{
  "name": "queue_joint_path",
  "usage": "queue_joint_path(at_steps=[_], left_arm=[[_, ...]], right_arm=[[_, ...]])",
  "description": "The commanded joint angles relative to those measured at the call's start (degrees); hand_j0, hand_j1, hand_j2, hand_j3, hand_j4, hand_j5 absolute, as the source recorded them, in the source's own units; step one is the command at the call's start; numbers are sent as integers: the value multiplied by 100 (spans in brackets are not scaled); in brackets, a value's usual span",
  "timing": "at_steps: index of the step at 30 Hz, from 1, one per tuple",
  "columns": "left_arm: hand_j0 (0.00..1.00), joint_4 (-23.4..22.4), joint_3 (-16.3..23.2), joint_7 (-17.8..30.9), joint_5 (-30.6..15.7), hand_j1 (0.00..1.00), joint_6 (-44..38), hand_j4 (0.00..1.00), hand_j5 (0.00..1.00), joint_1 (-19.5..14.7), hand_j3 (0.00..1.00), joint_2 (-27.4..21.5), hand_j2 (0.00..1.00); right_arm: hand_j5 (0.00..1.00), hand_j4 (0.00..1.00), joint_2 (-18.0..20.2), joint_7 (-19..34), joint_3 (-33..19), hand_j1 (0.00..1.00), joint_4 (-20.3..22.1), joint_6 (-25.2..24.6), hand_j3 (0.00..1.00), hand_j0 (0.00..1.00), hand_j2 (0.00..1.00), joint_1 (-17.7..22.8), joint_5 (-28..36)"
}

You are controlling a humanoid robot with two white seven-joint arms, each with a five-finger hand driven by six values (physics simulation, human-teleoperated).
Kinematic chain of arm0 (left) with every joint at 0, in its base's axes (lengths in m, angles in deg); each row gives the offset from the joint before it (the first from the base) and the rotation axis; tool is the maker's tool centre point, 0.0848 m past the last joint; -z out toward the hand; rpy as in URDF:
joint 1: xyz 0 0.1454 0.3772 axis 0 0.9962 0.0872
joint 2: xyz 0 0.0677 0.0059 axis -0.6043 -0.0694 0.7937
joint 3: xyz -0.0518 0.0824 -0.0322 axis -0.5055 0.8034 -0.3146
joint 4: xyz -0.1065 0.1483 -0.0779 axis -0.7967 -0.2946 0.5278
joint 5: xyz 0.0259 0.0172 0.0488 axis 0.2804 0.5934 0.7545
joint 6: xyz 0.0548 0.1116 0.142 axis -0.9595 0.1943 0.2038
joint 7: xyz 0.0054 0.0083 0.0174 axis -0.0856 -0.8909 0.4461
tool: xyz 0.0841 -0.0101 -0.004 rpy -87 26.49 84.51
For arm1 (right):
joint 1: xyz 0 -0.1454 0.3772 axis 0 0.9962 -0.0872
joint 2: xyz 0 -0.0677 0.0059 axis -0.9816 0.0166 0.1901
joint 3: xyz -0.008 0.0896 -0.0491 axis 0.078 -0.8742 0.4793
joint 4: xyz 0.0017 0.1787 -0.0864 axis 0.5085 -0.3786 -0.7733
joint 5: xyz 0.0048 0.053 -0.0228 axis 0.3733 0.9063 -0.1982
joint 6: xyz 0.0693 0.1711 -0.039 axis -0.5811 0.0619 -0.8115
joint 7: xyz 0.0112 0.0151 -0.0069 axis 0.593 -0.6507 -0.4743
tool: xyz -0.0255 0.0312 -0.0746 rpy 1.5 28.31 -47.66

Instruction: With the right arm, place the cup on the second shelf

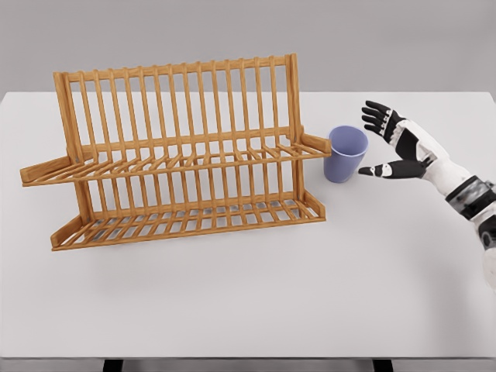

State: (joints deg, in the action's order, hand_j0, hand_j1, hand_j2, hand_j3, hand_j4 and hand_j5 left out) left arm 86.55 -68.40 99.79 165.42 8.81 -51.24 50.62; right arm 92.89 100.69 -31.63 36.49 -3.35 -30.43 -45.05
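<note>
We judge the step in hand to be the approach to the grasp: the right hand [391, 147] is spread wide and holds nothing, fingers fanned upward and thumb reaching out low toward the cup [346, 153]. The cup, a pale purple tumbler, stands upright on the white worktop [248, 294], mouth up, just beside the thumb tip on the thumb's side of the hand; we read a narrow gap between them, though contact at the tip cannot be ruled out from this single view. Beyond the cup, on its far side from the hand, stands the wooden rack [182, 151], and the cup sits close against the end of the rack's upper shelf [170, 159], partly behind the arm rest that juts from it. The lower shelf [190, 221] lies further off and lower, nearer the camera. The left hand does not show. In our judgement the next move calls for closing the palm in around the cup's wall and curling the fingers until the cup is secured, then lifting it clear of the worktop and over the jutting end piece before carrying it across onto the upper slats. Risk noted: the cup's nearness to the rack leaves little room for the fingers on its far side.
</note>
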Motion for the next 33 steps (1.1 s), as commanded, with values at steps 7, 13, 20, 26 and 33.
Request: queue_joint_path(at_steps=[7,13,20,26,33], left_arm=[[100,-5,4,0,2,100,-2,100,100,9,100,0,100],[100,-5,4,0,2,100,-2,100,100,0,100,0,100],[100,4,4,0,2,100,-2,100,100,0,100,0,100],[100,-5,4,0,2,100,-2,100,100,0,100,0,100],[100,-5,-5,0,2,100,-2,100,100,0,100,0,100]], right_arm=[[100,100,-223,0,-5,100,-182,-9,100,100,100,-18,54],[100,100,-276,0,4,100,-217,-9,100,100,100,-18,54],[100,100,-329,0,4,100,-217,-9,100,100,100,-18,45],[100,100,-346,0,4,100,-217,-9,100,100,100,9,45],[100,100,-399,0,21,100,-208,-9,100,100,100,44,45]])
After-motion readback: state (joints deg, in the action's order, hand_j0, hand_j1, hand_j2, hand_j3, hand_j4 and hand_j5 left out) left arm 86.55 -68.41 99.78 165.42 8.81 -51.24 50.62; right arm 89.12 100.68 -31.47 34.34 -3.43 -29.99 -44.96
